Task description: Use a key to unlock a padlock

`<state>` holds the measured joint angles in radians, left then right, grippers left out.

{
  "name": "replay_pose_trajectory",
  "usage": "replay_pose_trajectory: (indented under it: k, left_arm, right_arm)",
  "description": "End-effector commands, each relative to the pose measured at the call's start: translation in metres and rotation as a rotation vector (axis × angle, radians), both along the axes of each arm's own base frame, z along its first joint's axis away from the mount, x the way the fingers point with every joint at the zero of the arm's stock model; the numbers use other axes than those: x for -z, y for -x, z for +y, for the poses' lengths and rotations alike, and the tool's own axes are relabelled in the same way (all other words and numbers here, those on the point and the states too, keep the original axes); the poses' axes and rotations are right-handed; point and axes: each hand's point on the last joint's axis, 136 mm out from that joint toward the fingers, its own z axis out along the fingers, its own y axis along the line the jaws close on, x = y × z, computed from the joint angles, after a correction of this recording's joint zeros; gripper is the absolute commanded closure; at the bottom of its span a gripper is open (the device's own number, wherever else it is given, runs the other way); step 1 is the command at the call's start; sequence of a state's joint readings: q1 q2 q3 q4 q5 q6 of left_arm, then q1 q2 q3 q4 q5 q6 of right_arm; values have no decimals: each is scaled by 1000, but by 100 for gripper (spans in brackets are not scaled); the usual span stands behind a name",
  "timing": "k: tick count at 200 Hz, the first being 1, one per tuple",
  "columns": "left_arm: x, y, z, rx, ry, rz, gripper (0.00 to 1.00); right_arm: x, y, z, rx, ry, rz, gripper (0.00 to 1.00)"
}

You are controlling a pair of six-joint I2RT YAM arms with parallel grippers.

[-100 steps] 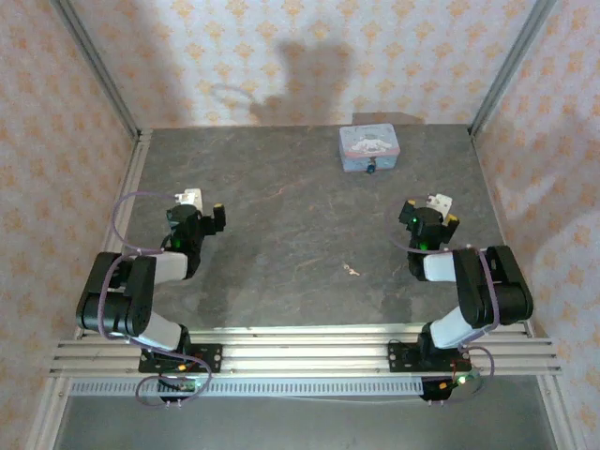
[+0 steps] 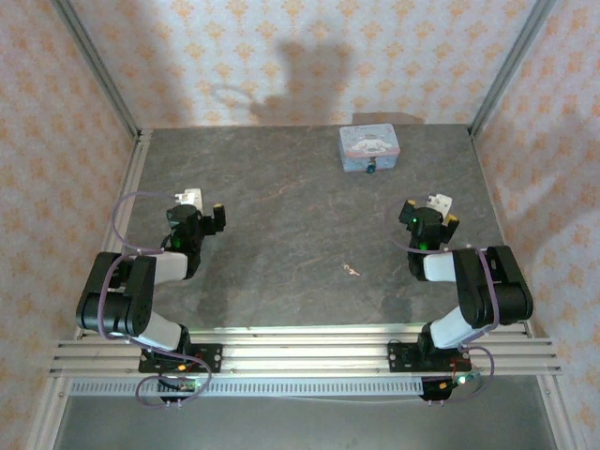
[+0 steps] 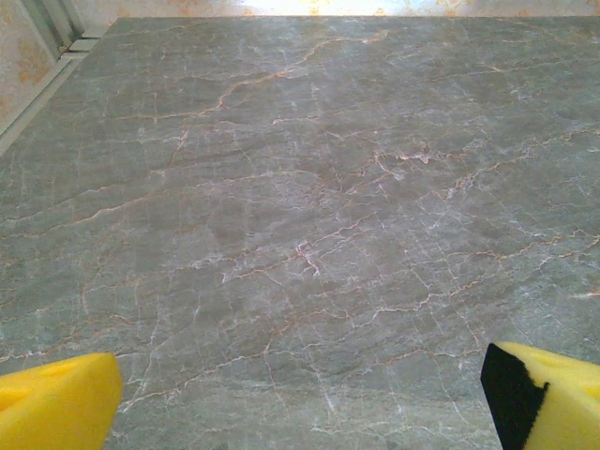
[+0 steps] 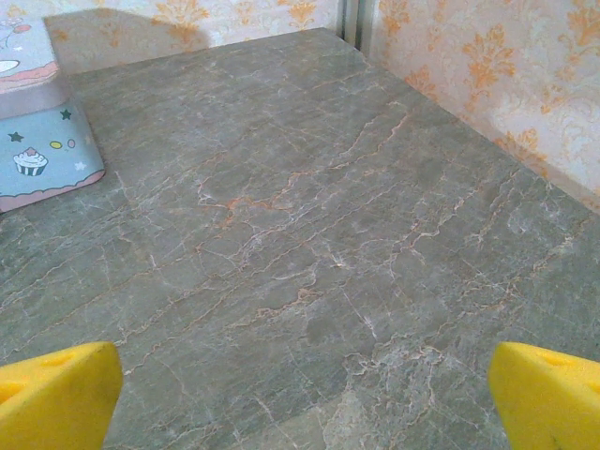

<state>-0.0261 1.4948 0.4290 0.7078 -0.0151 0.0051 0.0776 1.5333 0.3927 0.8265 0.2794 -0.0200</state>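
The left arm (image 2: 131, 300) and right arm (image 2: 483, 291) are black, with rounded white link covers. A thin lilac cable (image 2: 116, 220) loops along each. White camera blocks (image 2: 190, 197) sit at the wrists, beside small green lights. Black base plates (image 2: 183, 358) are bolted down. The left gripper (image 3: 300, 408) and right gripper (image 4: 305, 398) have yellow foam pads (image 4: 56, 394); one left pad shows a black face.
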Motion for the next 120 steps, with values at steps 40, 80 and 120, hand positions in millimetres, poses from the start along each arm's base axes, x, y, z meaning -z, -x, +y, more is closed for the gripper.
replay_pose_trajectory:
  k: [40, 80, 120]
  left_arm:
    - [-6, -2, 2, -13, -21, -24, 0]
    - [-6, -3, 2, -13, -21, -26, 0]
    - [-6, -3, 3, -11, -17, -26, 0]
  right_arm:
    - [-5, -1, -1, 6, -13, -20, 0]
    - [-5, -1, -1, 6, -12, -20, 0]
    - [-4, -1, -1, 6, -13, -18, 0]
